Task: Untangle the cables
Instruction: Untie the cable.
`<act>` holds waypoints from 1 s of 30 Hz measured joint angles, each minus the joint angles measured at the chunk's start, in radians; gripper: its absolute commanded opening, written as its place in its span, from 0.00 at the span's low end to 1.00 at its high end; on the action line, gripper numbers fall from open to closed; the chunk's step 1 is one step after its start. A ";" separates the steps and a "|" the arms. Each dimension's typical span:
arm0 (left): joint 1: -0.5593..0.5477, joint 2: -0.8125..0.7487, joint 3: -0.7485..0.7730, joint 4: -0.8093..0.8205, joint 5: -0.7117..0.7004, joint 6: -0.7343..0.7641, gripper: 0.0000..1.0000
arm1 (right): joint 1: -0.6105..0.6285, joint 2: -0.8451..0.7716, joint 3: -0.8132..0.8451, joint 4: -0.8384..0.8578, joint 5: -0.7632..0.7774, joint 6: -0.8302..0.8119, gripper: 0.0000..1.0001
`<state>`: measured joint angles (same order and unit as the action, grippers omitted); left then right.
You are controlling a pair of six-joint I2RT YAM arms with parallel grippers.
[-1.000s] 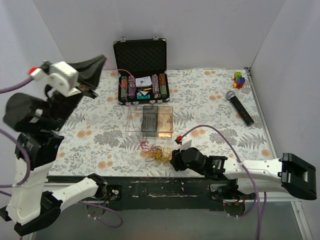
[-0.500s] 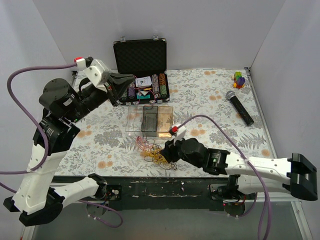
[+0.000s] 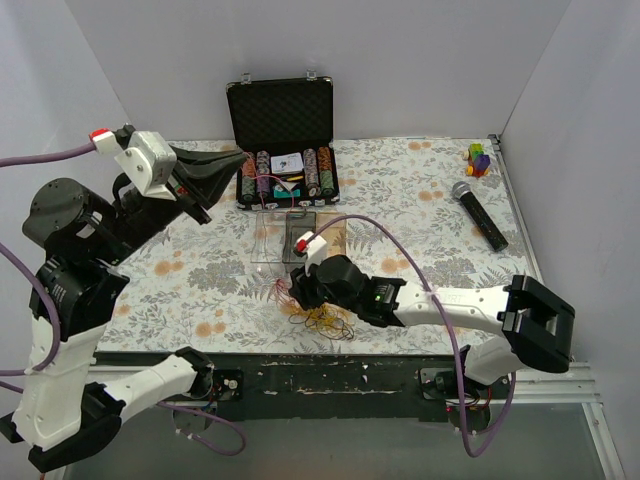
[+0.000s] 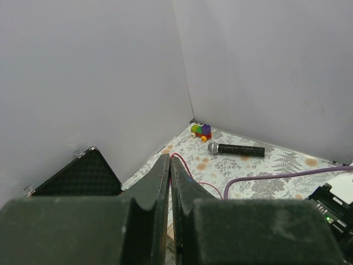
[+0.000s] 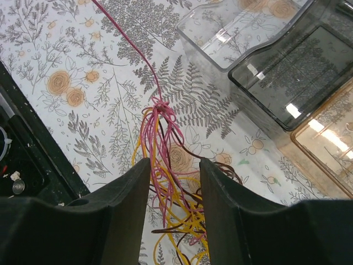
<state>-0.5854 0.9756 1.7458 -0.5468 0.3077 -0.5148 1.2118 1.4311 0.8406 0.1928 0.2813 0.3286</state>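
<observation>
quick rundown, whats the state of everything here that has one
cables, tangled in a clump, one pink strand pulled taut
left gripper, shut on that pink strand, held high
right gripper, open, fingers either side of the clump
case, lid open
clear bins, upright, look empty
microphone, lying flat

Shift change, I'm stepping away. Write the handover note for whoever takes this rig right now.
Left pincer: shut, raised, apparently pinching one pink-red strand pulled taut from the cables.
Right pincer: open, low over them, straddling several strands, gripping nothing.
Cables: one knotted clump near the table's near edge, before the clear bins.
Done: one strand drawn out.
Left: pink, yellow and brown loops all tangled; separate them.
</observation>
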 measured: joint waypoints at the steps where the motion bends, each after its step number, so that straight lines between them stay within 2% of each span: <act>1: 0.000 -0.005 0.000 0.000 0.000 0.000 0.00 | 0.000 0.011 0.005 0.003 -0.009 -0.003 0.48; 8: 0.000 -0.024 -0.009 0.002 0.000 0.001 0.00 | -0.001 0.084 0.049 0.028 -0.068 -0.007 0.40; 11: 0.000 -0.029 -0.016 0.002 0.000 0.001 0.00 | -0.001 0.106 0.062 0.041 -0.081 -0.007 0.29; 16: 0.000 -0.031 -0.018 0.002 -0.006 0.003 0.00 | -0.001 0.120 0.064 0.043 -0.086 0.005 0.02; 22: 0.000 -0.040 -0.015 0.002 -0.039 0.038 0.00 | -0.001 0.114 0.026 0.053 -0.071 0.034 0.01; 30: 0.000 -0.082 -0.017 0.024 -0.176 0.162 0.00 | -0.001 -0.007 -0.175 0.053 -0.050 0.122 0.01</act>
<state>-0.5854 0.8936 1.7290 -0.5232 0.1318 -0.3527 1.2110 1.4242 0.6651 0.2459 0.2314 0.4503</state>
